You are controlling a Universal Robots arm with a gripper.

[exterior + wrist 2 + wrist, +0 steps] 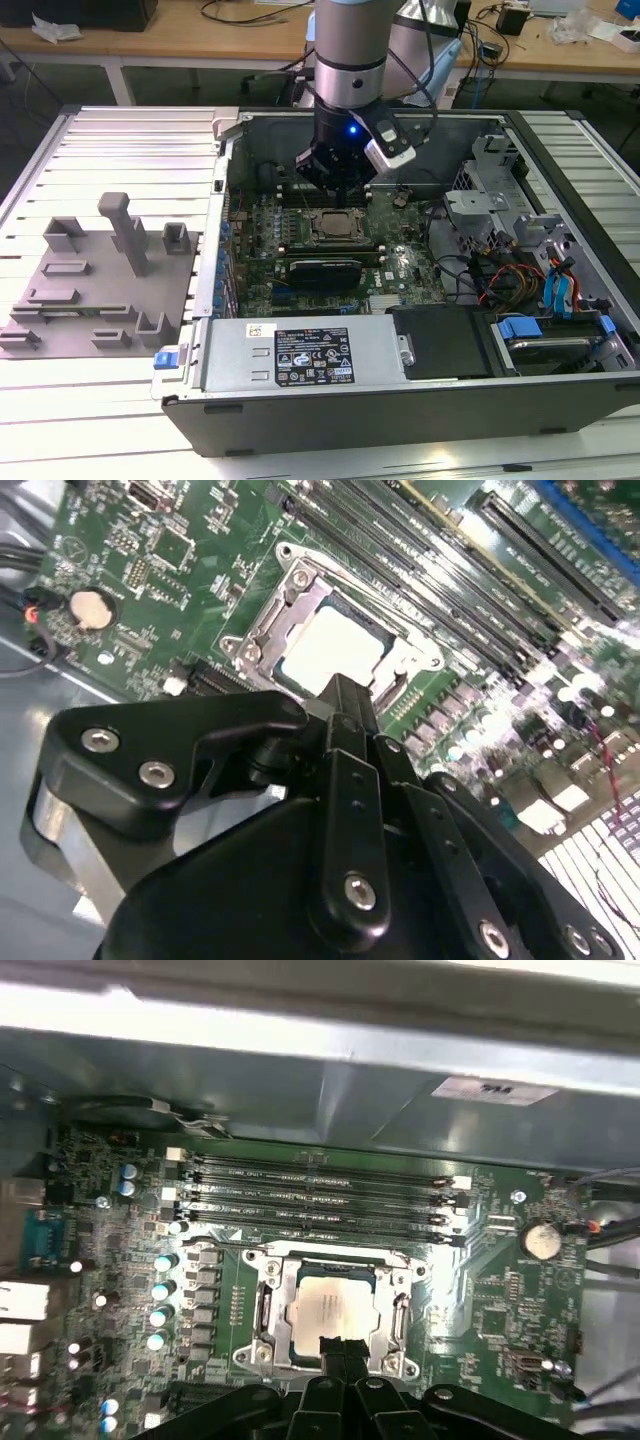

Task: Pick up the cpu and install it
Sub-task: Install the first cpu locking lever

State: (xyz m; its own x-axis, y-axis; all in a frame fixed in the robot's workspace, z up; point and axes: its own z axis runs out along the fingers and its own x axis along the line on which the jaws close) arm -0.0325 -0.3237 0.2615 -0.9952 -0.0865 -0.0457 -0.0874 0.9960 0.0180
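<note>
In both wrist views the pincer (343,692) is nearest the cameras: its black fingertips are pressed together into a single narrow tip, with nothing clamped between them. The tip lies over one edge of the cpu (325,1308); contact cannot be confirmed. The cpu, silvery-white side up, is seated flat in the metal socket frame (268,1305) on the green motherboard (500,1310). Beyond the socket run four parallel memory slots (310,1192), and a coin cell (541,1241) sits near the board edge. Behind the slots rises the gray case wall (250,1090), which carries a white sticker (490,1088) with dark print. In the exterior view the open computer case (400,415) lies on the slatted metal table (120,420). At the case's 6 o'clock edge is the power supply housing (240,360), bearing a black-and-white printed label (312,357). At the case centre is the cpu, with the pincer directly above it, slightly toward 12 o'clock, under the upright arm (350,50). At 3 o'clock the case holds a metal drive cage (480,190), coloured cables (500,275) and blue clips (520,327). At 9 o'clock from the case, a gray fixture (100,290) with upright posts rests on the table. At 12 o'clock, farthest back, stand wooden benches (200,40).
</note>
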